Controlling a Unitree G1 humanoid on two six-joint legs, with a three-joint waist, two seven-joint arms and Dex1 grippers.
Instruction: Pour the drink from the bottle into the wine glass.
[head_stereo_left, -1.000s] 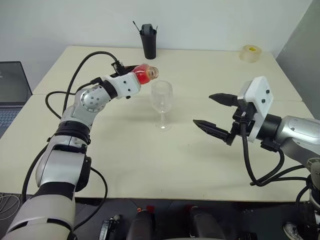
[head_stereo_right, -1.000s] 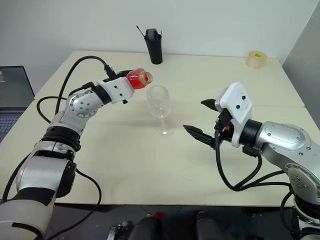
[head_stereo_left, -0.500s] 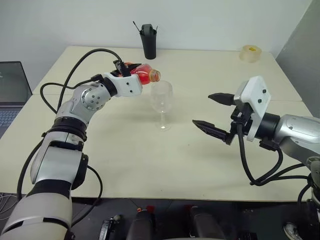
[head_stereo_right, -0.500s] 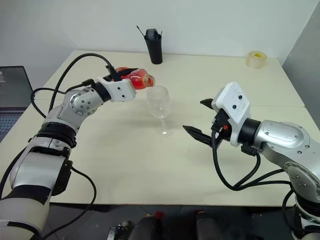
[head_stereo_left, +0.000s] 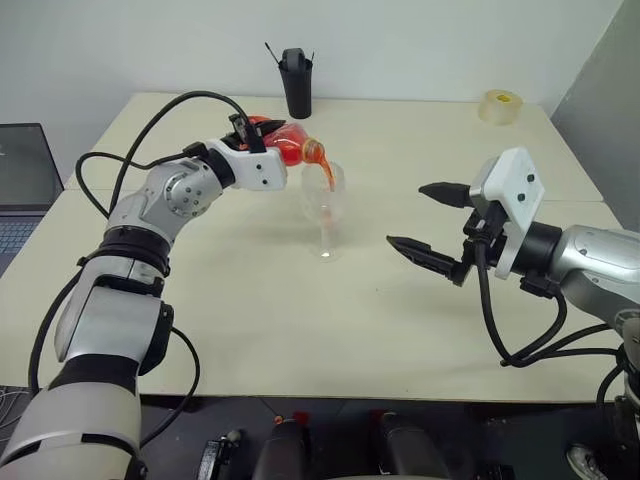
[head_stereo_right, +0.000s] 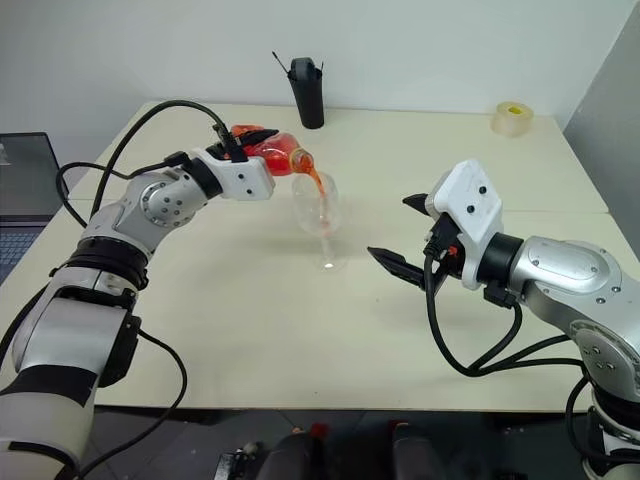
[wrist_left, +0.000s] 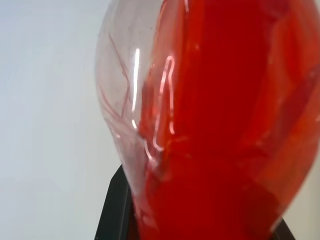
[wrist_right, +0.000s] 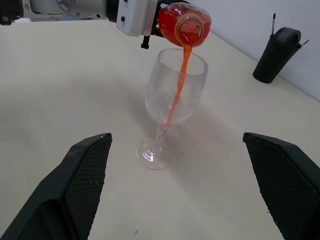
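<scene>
Tipped further since a second ago, bottle (head_stereo_right: 268, 150) clamped in left gripper (head_stereo_right: 245, 148), mouth just above wine glass (head_stereo_right: 320, 212), drink (wrist_right: 176, 92) streaming into bowl; right gripper (head_stereo_right: 402, 236) level, jaws wide open, empty, glass beyond fingertips.

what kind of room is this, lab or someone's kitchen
Probably an office or lab workspace, not a kitchen: plain cream tables pushed together against a bare white wall, a black pen holder and a roll of tape at the back, and a laptop at the left edge.
</scene>
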